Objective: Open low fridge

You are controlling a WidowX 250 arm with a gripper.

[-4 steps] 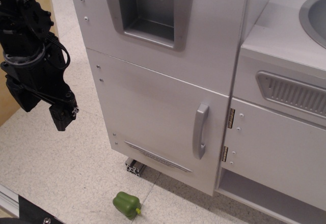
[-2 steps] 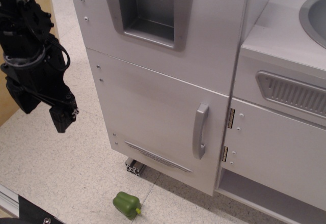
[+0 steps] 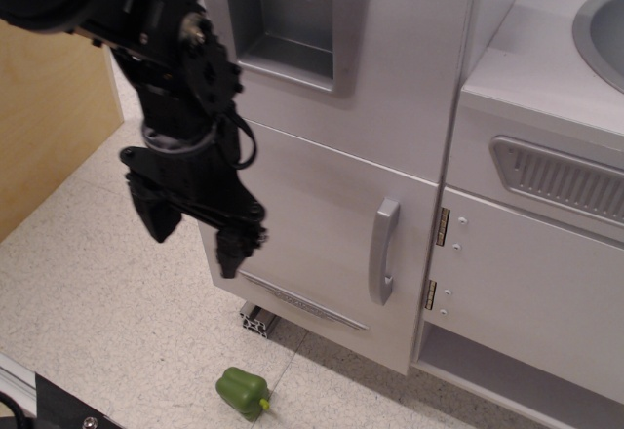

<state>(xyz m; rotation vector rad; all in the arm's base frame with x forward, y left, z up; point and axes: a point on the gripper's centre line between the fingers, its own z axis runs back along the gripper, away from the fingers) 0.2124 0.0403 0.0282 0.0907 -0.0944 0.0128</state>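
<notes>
The low fridge [image 3: 312,224] is a flat silver-grey door, shut, with a vertical grey bar handle [image 3: 383,251] near its right edge and a slim vent strip [image 3: 302,300] along the bottom. My black gripper [image 3: 232,253] hangs in front of the door's left part, pointing down, well left of the handle. Its fingers are spread wide apart with nothing between them. It touches nothing that I can see.
Above the door is a silver panel with a square recessed dispenser [image 3: 283,21]. To the right stand a ribbed grille panel [image 3: 561,178], a handle-less cabinet door [image 3: 531,292] and a sink [image 3: 603,29]. A green toy pepper [image 3: 242,391] lies on the speckled floor. A wooden board [image 3: 49,127] stands at the left.
My arm has swung right, from the far left of the view to in front of the low fridge door's left part. The door and pepper have not moved.
</notes>
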